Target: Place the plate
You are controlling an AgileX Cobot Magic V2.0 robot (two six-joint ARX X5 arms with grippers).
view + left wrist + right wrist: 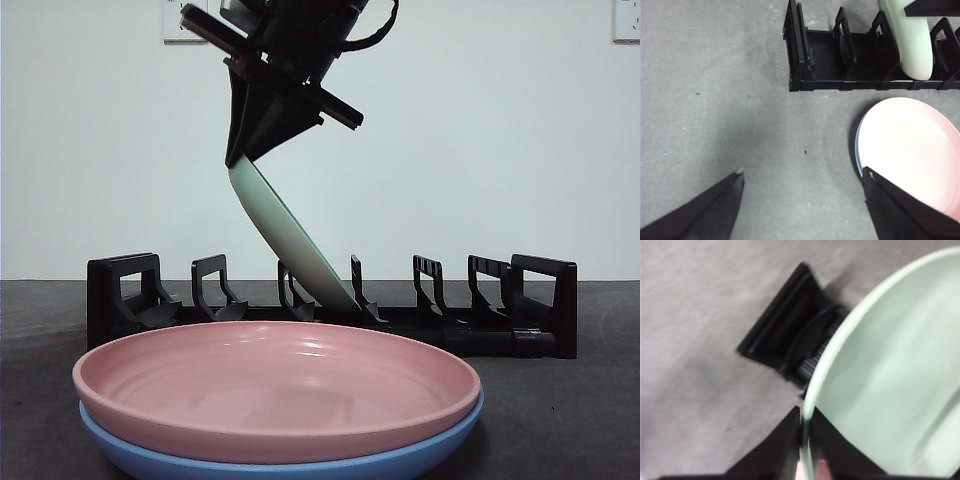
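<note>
A pale green plate [285,232] hangs tilted on edge, its lower rim down in a middle slot of the black dish rack [330,305]. My right gripper [250,150] is shut on the plate's upper rim; the right wrist view shows the jaws pinching the rim [804,440] with the rack's end [790,340] below. The green plate also shows in the left wrist view [910,45], standing in the rack [840,60]. My left gripper [802,177] is open and empty above the bare table, left of the stacked plates.
A pink plate [275,385] lies stacked on a blue plate [280,455] in front of the rack; the pair also shows in the left wrist view [912,150]. The rack has several empty slots on both sides of the green plate. The table is dark grey.
</note>
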